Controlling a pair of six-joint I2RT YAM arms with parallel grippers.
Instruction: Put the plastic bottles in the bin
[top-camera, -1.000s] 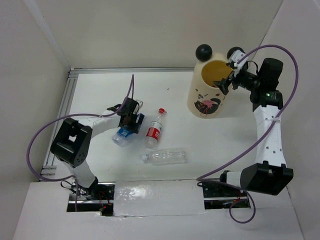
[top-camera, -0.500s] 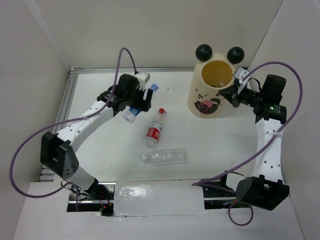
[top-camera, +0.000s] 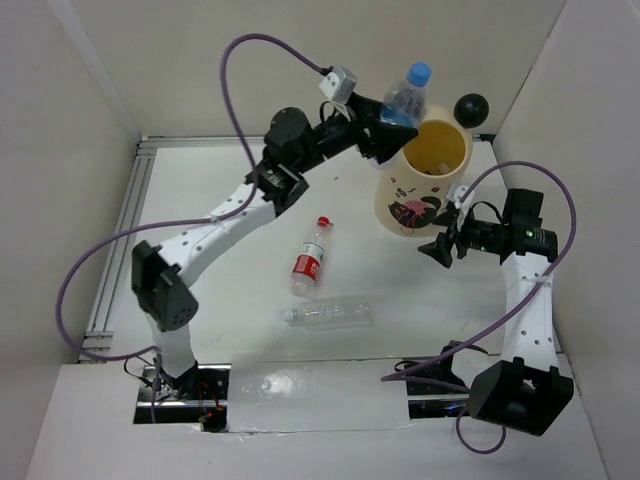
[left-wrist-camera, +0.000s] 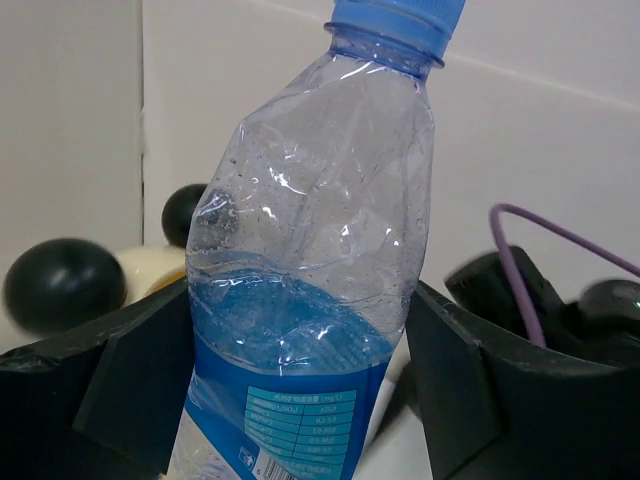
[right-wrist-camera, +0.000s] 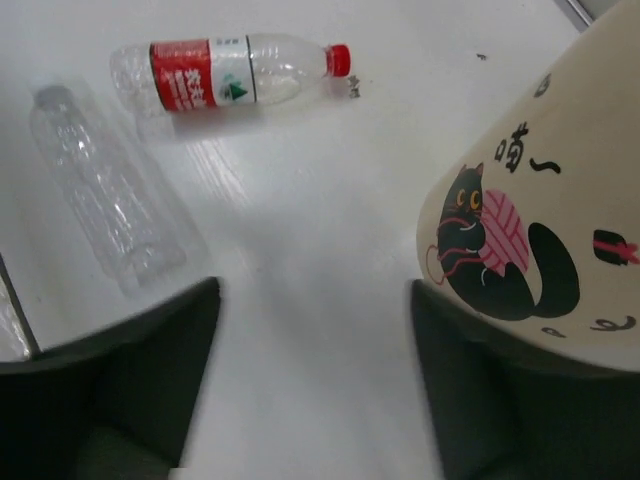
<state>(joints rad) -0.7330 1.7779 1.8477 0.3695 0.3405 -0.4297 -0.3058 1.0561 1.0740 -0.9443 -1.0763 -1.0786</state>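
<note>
The left pincer (top-camera: 392, 128) clamps a crinkled, clear blue-labelled bottle (top-camera: 405, 95) at the cream cylindrical bin (top-camera: 412, 205) rim — the right pincer (top-camera: 440, 250) gapes wide beside it.

A white worktop (top-camera: 230, 330) is sitting between tall white walls (top-camera: 300, 60). A grey metal rail (top-camera: 122, 245) is running along its left and far edges. A shiny sheet (top-camera: 310, 395) is lying along the near edge. A tiny dark speck (top-camera: 336, 179) is lying far back.

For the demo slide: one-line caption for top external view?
Left gripper holds blue-capped bottle at bin rim; right gripper open nearby; red-labelled bottle and clear bottle lie on table.
</note>
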